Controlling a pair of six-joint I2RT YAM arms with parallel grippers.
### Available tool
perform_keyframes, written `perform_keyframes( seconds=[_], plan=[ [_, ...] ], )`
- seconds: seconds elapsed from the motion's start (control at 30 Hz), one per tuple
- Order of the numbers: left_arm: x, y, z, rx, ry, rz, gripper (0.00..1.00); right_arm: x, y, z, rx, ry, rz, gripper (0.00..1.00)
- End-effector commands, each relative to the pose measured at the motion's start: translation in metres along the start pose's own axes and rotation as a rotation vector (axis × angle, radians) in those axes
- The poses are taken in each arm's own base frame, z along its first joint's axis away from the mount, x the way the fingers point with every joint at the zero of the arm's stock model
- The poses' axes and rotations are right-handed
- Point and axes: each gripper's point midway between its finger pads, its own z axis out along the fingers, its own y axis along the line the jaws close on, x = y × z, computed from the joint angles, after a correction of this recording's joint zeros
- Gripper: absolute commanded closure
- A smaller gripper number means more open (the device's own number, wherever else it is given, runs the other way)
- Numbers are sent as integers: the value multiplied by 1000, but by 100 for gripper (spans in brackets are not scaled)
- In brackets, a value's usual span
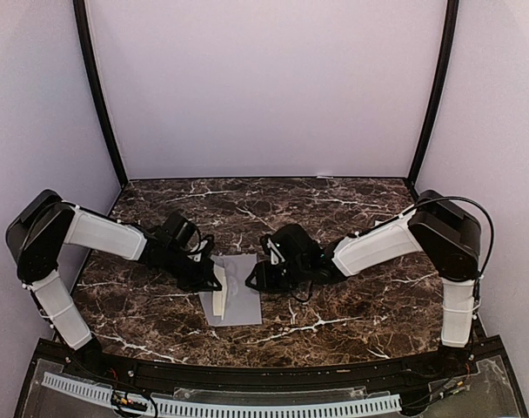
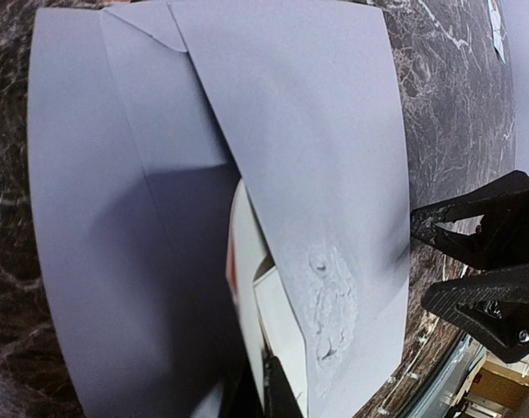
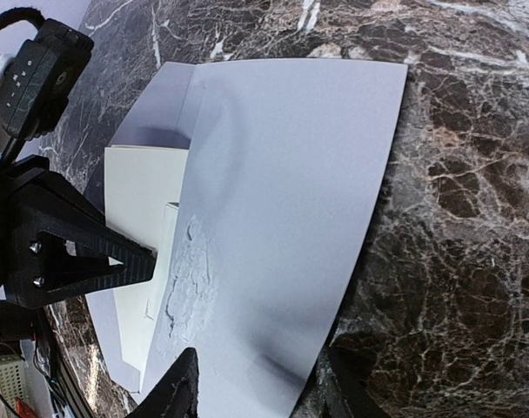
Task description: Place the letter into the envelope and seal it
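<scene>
The flat grey-lavender paper envelope [image 1: 240, 305] lies near the front middle of the dark brown marble table [image 1: 351, 209], between the two arms, with its flap [image 2: 308, 157] lifted off the body. From here I can see the white folded paper letter [image 1: 219, 294] sitting partly inside the envelope's pocket, tilted up on its edge. The left gripper [image 1: 212, 277] has its fingers pressed together on the letter's near edge, a thin pinch with no gap to speak of. On the other side, the right gripper [image 1: 251, 280] is at the envelope's closed edge, opposite the flap, with its fingers spread – the paper runs between them, but they are not clamped on it. A rough, wrinkled patch [image 3: 190, 287] marks the envelope body's upper panel (glue, by the look of it).
</scene>
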Motion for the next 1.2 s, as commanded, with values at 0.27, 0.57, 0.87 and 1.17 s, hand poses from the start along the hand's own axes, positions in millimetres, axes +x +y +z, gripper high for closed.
perform_keyframes(
  seconds=[0.27,0.57,0.87,1.17],
  plan=[
    [1,-7,13,43,8,-16,100,17,-4,10,18,50,-7,58],
    [-9,-5,-2,-39,-31,47,74,7,-5,-12,45,-15,-13,57],
    [-14,-7,-29,-120,-51,93,45,-2,-1,-33,52,-71,-14,57],
    [-16,-6,-45,-169,-67,118,39,0,7,-32,15,-58,-16,57]
  ],
)
